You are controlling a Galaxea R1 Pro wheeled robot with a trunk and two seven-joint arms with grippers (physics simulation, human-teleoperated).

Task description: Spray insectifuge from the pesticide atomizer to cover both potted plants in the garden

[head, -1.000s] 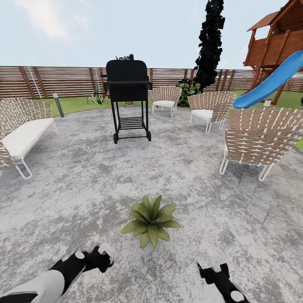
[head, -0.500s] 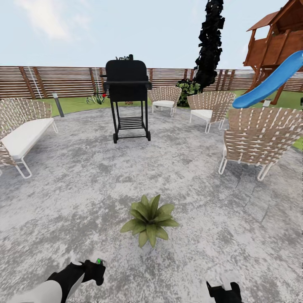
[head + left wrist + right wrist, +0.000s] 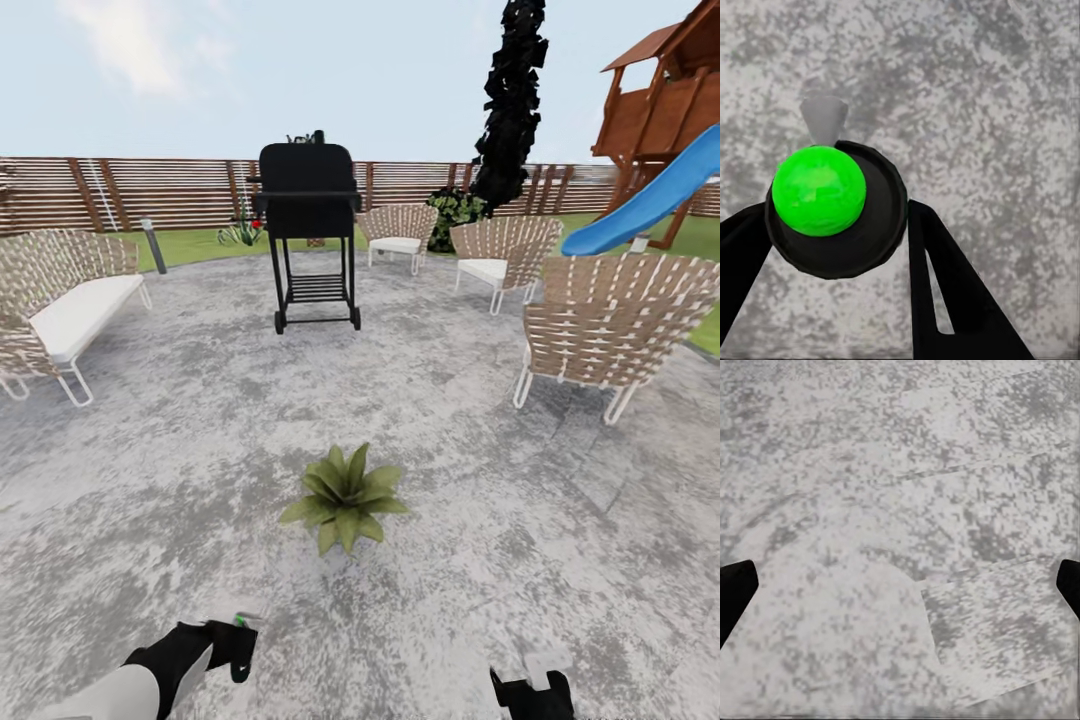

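One potted plant (image 3: 345, 495), a low rosette of pointed green leaves, stands on the stone patio (image 3: 180, 470) of the garden, ahead of both arms. My left gripper (image 3: 236, 640) sits low and to the plant's left, shut on the pesticide atomizer (image 3: 240, 621), of which a green bit shows. In the left wrist view the atomizer (image 3: 821, 191) appears end-on, a bright green top on a dark round body with a grey nozzle, held between the black fingers of the left gripper (image 3: 840, 217). My right gripper (image 3: 530, 688) hangs open at the lower right; its fingertips (image 3: 735, 592) stand wide apart over bare stone.
A black grill (image 3: 307, 235) stands beyond the plant. A white-cushioned bench (image 3: 70, 310) is at the left, woven chairs (image 3: 600, 325) at the right and back. A slatted fence (image 3: 150, 190), lawn, blue slide (image 3: 650, 200) and grey bollard lamp (image 3: 153, 244) lie further off.
The camera has shifted, so the far things sit a little to the right, and the plant higher and to the left. Both grippers have sunk lower in the picture.
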